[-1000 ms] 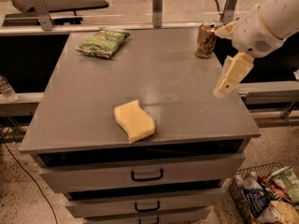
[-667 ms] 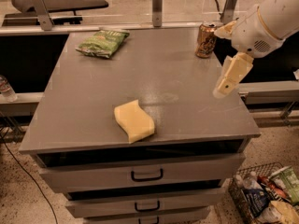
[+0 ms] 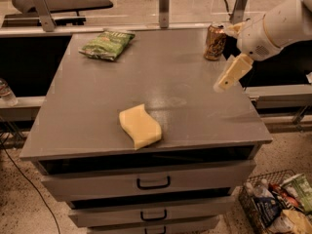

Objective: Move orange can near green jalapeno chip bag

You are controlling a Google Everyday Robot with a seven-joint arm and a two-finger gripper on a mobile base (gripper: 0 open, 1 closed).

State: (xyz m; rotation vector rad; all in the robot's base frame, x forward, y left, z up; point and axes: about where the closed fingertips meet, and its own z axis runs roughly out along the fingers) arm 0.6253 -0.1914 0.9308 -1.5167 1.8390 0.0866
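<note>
The orange can (image 3: 214, 42) stands upright at the back right of the grey table (image 3: 170, 82). The green jalapeno chip bag (image 3: 107, 44) lies flat at the back left, far from the can. My gripper (image 3: 225, 57) is at the table's right edge, just right of the can. It is open: one pale finger (image 3: 232, 73) hangs down and to the left, and the other (image 3: 234, 29) sits close behind the can's right side. The can is not held.
A wavy yellow sponge (image 3: 140, 126) lies near the table's front edge. Drawers with dark handles (image 3: 153, 183) are below the table top. A wire basket of packets (image 3: 278, 206) stands on the floor at the lower right. A rail with metal posts (image 3: 164, 6) runs behind the table.
My gripper has shifted slightly left and back, closer to the can. The can, bag and sponge have not moved.
</note>
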